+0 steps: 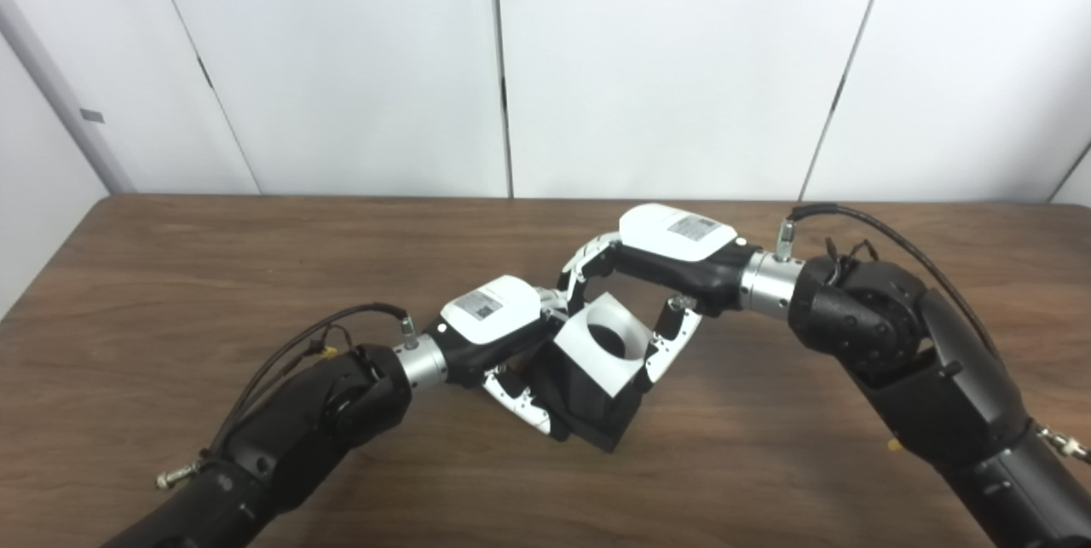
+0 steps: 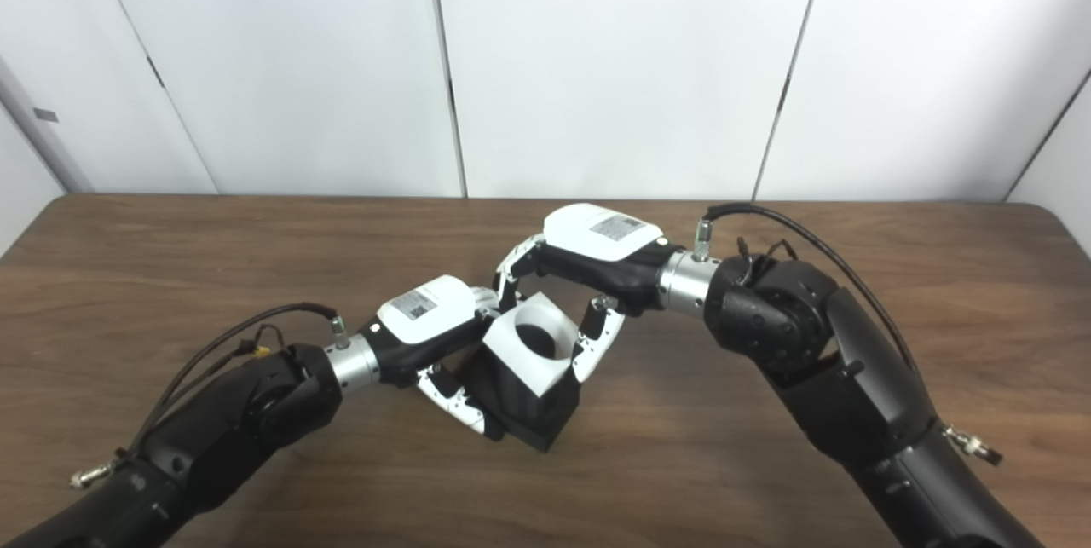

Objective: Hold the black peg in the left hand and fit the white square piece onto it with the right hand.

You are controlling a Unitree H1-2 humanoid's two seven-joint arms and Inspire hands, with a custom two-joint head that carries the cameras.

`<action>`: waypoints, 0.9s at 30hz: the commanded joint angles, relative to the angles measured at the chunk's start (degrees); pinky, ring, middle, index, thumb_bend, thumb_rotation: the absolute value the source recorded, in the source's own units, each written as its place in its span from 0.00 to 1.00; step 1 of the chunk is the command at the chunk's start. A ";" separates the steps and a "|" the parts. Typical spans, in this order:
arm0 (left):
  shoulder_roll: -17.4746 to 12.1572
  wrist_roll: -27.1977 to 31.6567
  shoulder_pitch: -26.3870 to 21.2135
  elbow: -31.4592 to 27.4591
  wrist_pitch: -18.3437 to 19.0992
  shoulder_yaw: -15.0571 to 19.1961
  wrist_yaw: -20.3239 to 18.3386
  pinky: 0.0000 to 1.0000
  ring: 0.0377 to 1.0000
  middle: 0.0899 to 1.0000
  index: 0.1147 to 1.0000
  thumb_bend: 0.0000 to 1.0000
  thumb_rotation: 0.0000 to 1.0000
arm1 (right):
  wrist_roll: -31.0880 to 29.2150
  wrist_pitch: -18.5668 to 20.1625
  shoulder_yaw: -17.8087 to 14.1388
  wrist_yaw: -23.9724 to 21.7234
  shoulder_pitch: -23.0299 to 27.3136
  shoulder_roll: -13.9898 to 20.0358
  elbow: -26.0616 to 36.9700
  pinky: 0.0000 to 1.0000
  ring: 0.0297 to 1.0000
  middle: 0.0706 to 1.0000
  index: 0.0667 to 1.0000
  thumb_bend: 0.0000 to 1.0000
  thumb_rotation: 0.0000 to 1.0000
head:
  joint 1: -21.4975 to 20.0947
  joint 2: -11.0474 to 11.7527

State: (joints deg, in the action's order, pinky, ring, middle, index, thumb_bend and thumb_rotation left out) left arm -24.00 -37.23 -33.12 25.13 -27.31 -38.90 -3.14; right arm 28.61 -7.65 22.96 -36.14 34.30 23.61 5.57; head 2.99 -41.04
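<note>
Peg and piece mated, both hands clamped

Surface [image 1: 767,463] of dark wood, bare around the work. Left hand [image 1: 499,343] wrapped round black peg [image 1: 588,403], tilted with its lower corner on or just above the wood, likely to offer the top toward the other arm. Right hand [image 1: 648,284] closed on white square piece [image 1: 601,343], fingers on opposite sides, round hole facing up. Piece seated on the peg's upper end; depth of fit cannot be told.
</note>
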 commanded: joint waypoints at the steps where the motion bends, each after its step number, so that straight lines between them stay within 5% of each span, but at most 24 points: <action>1: 0.68 -5.43 1.90 1.34 2.25 -2.59 -5.10 0.85 0.90 0.87 0.43 0.52 0.08 | -0.15 -2.40 0.16 0.66 2.74 -0.43 1.60 0.71 0.81 0.75 0.44 0.52 0.13 | 0.08 -0.15; 22: 0.96 -4.90 1.78 1.31 2.38 -2.66 -5.97 0.86 0.90 0.88 0.43 0.52 0.08 | 1.49 -0.88 2.65 -5.06 3.71 -0.26 4.45 0.73 0.81 0.73 0.44 0.52 0.13 | 0.21 -0.62; 27: 0.89 -5.16 1.83 1.39 2.04 -2.58 -5.61 0.84 0.89 0.87 0.43 0.52 0.08 | 2.24 2.21 3.19 -8.82 4.10 0.80 4.73 0.77 0.82 0.76 0.45 0.52 0.15 | 0.02 -0.79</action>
State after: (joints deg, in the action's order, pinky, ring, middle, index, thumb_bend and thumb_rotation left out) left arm -23.72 -37.29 -33.14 25.10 -27.31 -38.84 -3.41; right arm 31.31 -6.19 25.72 -42.90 36.12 23.07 8.09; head 2.99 -41.75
